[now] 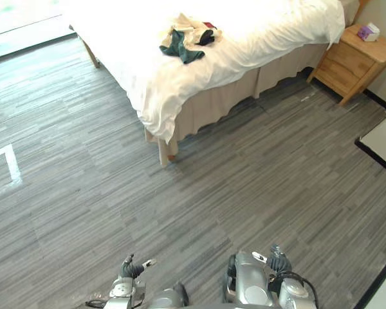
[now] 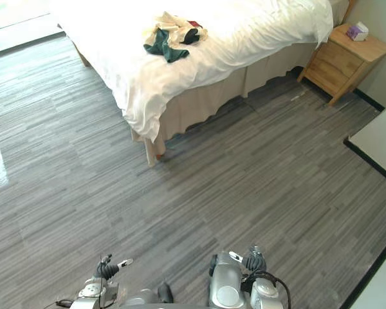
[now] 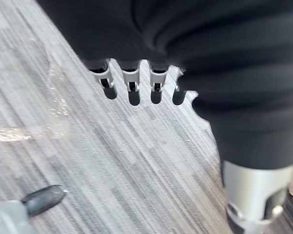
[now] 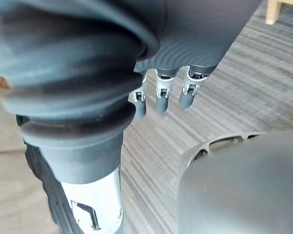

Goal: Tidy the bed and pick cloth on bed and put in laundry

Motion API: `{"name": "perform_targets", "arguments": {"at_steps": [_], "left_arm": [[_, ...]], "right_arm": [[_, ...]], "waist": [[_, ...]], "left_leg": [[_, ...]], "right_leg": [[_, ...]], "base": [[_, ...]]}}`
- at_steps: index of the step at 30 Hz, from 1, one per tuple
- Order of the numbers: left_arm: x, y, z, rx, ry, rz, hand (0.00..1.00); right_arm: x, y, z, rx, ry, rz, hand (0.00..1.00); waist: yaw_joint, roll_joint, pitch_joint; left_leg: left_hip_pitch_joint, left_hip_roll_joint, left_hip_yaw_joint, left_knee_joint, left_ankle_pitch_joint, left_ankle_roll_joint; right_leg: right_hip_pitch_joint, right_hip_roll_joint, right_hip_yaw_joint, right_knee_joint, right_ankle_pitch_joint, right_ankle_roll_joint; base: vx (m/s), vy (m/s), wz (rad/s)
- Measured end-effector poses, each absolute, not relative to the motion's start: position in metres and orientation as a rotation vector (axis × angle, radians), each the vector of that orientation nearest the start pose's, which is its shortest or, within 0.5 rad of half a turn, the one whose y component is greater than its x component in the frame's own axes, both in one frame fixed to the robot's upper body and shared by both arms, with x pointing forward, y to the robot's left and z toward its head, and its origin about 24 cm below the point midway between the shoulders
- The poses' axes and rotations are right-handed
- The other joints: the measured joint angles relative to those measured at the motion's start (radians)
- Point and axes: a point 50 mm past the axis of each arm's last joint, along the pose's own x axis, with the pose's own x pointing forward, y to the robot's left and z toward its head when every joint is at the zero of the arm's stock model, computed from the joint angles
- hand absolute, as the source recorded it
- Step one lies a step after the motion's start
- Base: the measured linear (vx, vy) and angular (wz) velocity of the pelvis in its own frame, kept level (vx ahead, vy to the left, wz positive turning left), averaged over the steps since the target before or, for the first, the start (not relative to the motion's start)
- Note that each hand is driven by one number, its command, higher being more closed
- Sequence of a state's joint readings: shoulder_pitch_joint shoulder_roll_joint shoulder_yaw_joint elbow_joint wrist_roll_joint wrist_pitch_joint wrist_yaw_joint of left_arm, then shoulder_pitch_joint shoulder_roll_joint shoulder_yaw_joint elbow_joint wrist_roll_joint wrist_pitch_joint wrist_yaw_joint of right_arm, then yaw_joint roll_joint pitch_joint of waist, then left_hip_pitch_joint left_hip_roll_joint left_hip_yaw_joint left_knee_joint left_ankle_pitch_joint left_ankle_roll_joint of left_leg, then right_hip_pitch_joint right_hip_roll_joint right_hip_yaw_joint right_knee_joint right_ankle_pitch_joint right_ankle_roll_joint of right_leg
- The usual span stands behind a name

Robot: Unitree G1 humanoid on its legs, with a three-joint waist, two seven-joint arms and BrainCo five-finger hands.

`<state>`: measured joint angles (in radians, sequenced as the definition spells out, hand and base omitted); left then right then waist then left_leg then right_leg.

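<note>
A bed (image 1: 257,32) with a rumpled white sheet stands at the far side of the room. On it lies a pile of clothes (image 1: 188,37), cream, dark green, black and red pieces tangled together. Both hands hang low, far from the bed, over the grey floor. My left hand (image 1: 130,269) is open and holds nothing; its fingers (image 3: 132,90) hang relaxed above the floor. My right hand (image 1: 278,262) is also open and empty, its fingers (image 4: 161,97) hanging straight.
A wooden nightstand (image 1: 357,61) with a purple tissue box (image 1: 369,32) stands right of the bed. A white surface with a dark edge (image 1: 385,140) juts in at the right. White tape (image 1: 9,161) marks the floor at left. Wide grey floor lies between me and the bed.
</note>
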<state>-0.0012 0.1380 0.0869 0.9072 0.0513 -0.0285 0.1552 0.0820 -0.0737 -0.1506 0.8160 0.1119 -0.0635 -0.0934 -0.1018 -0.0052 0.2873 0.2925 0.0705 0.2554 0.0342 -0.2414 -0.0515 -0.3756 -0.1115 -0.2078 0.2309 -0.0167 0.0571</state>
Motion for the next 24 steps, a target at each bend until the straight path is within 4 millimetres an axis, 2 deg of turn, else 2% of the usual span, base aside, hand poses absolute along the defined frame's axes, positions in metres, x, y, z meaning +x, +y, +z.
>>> {"name": "perform_targets", "arguments": {"at_steps": [1,2,3,4,5,6,7,8,9,10,11,12,13,14,15,16,17,18,19,20,21,23,24], "left_arm": [[0.153,0.221,-0.131,0.191,0.871,0.278,0.0],[0.151,0.221,-0.131,0.181,0.875,0.291,0.0],[0.146,0.22,-0.133,0.163,0.882,0.308,0.0],[0.142,0.219,-0.134,0.149,0.889,0.323,0.0],[0.133,0.218,-0.136,0.13,0.905,0.353,0.0],[0.131,0.217,-0.137,0.118,0.908,0.362,0.0],[0.128,0.215,-0.138,0.097,0.914,0.368,0.0],[0.13,0.213,-0.136,0.079,0.893,0.375,0.0],[0.134,0.214,-0.133,0.075,0.87,0.378,0.0],[0.137,0.213,-0.131,0.07,0.849,0.379,0.0],[0.138,0.212,-0.131,0.061,0.844,0.38,0.0],[0.138,0.207,-0.132,0.047,0.845,0.376,0.0],[0.138,0.204,-0.132,0.038,0.848,0.372,0.0],[0.132,0.196,-0.135,0.017,0.866,0.368,0.0],[0.132,0.196,-0.135,0.017,0.866,0.368,0.0],[0.127,0.204,-0.137,0.04,0.887,0.38,0.0],[0.127,0.205,-0.138,0.047,0.897,0.377,0.0],[0.127,0.205,-0.139,0.047,0.899,0.376,0.0],[0.127,0.206,-0.14,0.053,0.913,0.371,0.0],[0.123,0.205,-0.143,0.06,0.948,0.371,0.0],[0.12,0.205,-0.145,0.063,0.962,0.378,0.0],[0.114,0.206,-0.148,0.065,0.986,0.394,0.0],[0.11,0.207,-0.149,0.075,1.001,0.414,0.0]], "right_arm": [[0.135,-0.216,-0.134,0.031,0.859,-0.349,0.0],[0.134,-0.218,-0.135,0.026,0.863,-0.354,0.0],[0.136,-0.222,-0.133,0.013,0.857,-0.359,0.0],[0.138,-0.225,-0.132,0.002,0.854,-0.362,0.0],[0.141,-0.228,-0.13,-0.007,0.852,-0.366,0.0],[0.141,-0.227,-0.13,-0.006,0.852,-0.373,0.0],[0.14,-0.228,-0.131,-0.005,0.854,-0.389,0.0],[0.141,-0.227,-0.13,0.008,0.846,-0.401,0.0],[0.142,-0.23,-0.128,0.013,0.835,-0.419,0.0],[0.146,-0.236,-0.125,0.024,0.819,-0.455,0.0],[0.147,-0.24,-0.124,0.045,0.812,-0.482,0.0],[0.147,-0.249,-0.122,0.076,0.797,-0.541,0.0],[0.144,-0.254,-0.121,0.085,0.795,-0.574,0.0],[0.127,-0.273,-0.12,0.078,0.804,-0.664,0.0],[0.127,-0.273,-0.12,0.078,0.804,-0.664,0.0],[0.118,-0.269,-0.124,0.106,0.821,-0.688,0.0],[0.113,-0.27,-0.124,0.138,0.816,-0.725,0.0],[0.112,-0.271,-0.123,0.141,0.811,-0.734,0.0],[0.112,-0.274,-0.121,0.153,0.793,-0.771,0.0],[0.11,-0.283,-0.115,0.156,0.756,-0.862,0.0],[0.109,-0.287,-0.111,0.151,0.733,-0.895,0.0],[0.109,-0.304,-0.093,0.135,0.635,-0.987,0.0],[0.107,-0.322,-0.073,0.123,0.536,-1.112,0.0]], "waist": [[0.003,0.009,-0.001],[0.006,0.018,0.005],[0.007,0.051,0.022],[0.011,0.067,0.031],[0.024,0.084,0.039],[0.034,0.082,0.041],[0.055,0.063,0.044],[0.07,0.038,0.043],[0.075,0.03,0.04],[0.081,0.023,0.04],[0.084,0.021,0.041],[0.084,0.028,0.037],[0.079,0.038,0.031],[0.072,0.093,-0.006],[0.072,0.093,-0.006],[0.054,0.06,-0.045],[0.033,0.014,-0.071],[0.029,0.011,-0.071],[0.016,-0.001,-0.068],[-0.005,-0.002,-0.066],[-0.01,0.003,-0.064],[-0.023,0.027,-0.07],[-0.024,0.038,-0.079]], "left_leg": [[0.008,0.04,-0.005,0.11,-0.022,-0.035],[-0.032,0.063,-0.004,0.227,-0.025,-0.04],[-0.143,0.138,-0.002,0.522,0.025,-0.039],[-0.205,0.182,-0.004,0.668,0.1,-0.03],[-0.292,0.268,0.003,0.908,0.132,-0.024],[-0.322,0.29,0.016,0.982,0.13,-0.023],[-0.363,0.303,0.056,1.04,0.129,-0.02],[-0.402,0.291,0.11,1.009,0.127,-0.023],[-0.438,0.275,0.149,0.946,0.123,-0.027],[-0.478,0.239,0.203,0.811,0.106,-0.033],[-0.49,0.218,0.24,0.724,0.102,-0.029],[-0.5,0.166,0.337,0.525,0.111,-0.016],[-0.501,0.14,0.394,0.427,0.13,0.012],[-0.509,0.084,0.519,0.227,0.276,0.177],[-0.509,0.084,0.519,0.227,0.276,0.177],[-0.492,0.047,0.56,0.224,0.188,0.257],[-0.466,-0.026,0.474,0.177,0.156,0.236],[-0.455,-0.036,0.464,0.17,0.152,0.233],[-0.422,-0.059,0.42,0.155,0.14,0.225],[-0.349,-0.075,0.363,0.143,0.121,0.207],[-0.316,-0.076,0.342,0.134,0.119,0.203],[-0.251,-0.062,0.299,0.12,0.119,0.203],[-0.218,-0.058,0.268,0.114,0.105,0.16]], "right_leg": [[0.001,0.019,0.027,0.101,0.071,-0.059],[0.007,0.013,0.022,0.137,0.046,-0.072],[0.059,0.035,0.002,0.151,-0.012,-0.094],[0.096,0.052,-0.006,0.145,-0.039,-0.105],[0.18,0.083,-0.012,0.115,-0.07,-0.123],[0.227,0.089,-0.009,0.091,-0.077,-0.128],[0.333,0.088,0.003,0.019,-0.078,-0.129],[0.423,0.072,0.012,-0.057,-0.078,-0.129],[0.475,0.062,0.014,-0.102,-0.079,-0.128],[0.523,0.048,0.016,-0.137,-0.09,-0.11],[0.539,0.039,0.016,-0.144,-0.099,-0.095],[0.575,0.023,0.007,-0.149,-0.127,-0.049],[0.594,0.022,-0.007,-0.149,-0.141,-0.028],[0.649,0.055,-0.038,-0.135,-0.191,0.026],[0.649,0.055,-0.038,-0.135,-0.191,0.026],[0.646,0.027,-0.048,-0.036,-0.253,0.045],[0.532,-0.042,-0.067,0.28,-0.239,0.081],[0.508,-0.054,-0.067,0.34,-0.218,0.09],[0.43,-0.086,-0.053,0.546,-0.181,0.096],[0.344,-0.101,-0.027,0.725,-0.244,0.071],[0.317,-0.096,-0.015,0.731,-0.273,0.056],[0.257,-0.059,0.041,0.597,-0.317,0.046],[0.212,-0.032,0.091,0.397,-0.301,0.048]], "base": [[0.77,-0.223,0.59],[0.92,-0.293,0.47],[0.6,-0.239,0.23],[0.76,-0.268,0.04],[0.64,-0.2,-0.19],[0.79,-0.206,-0.29],[0.77,-0.171,-0.27],[0.87,-0.173,-0.19],[0.81,-0.126,-0.16],[0.64,-0.06,-0.14],[0.62,-0.005,-0.18],[0.49,0.028,-0.07],[0.75,0.132,0.2],[0.78,0.226,0.25],[0.81,0.252,0.5],[0.79,0.301,0.89],[0.51,0.193,1.0],[0.6,0.224,1.07],[0.48,0.116,1.13],[0.6,0.127,1.2],[0.57,0.051,1.11],[0.54,-0.058,0.91],[0.57,-0.118,1.15]]}}
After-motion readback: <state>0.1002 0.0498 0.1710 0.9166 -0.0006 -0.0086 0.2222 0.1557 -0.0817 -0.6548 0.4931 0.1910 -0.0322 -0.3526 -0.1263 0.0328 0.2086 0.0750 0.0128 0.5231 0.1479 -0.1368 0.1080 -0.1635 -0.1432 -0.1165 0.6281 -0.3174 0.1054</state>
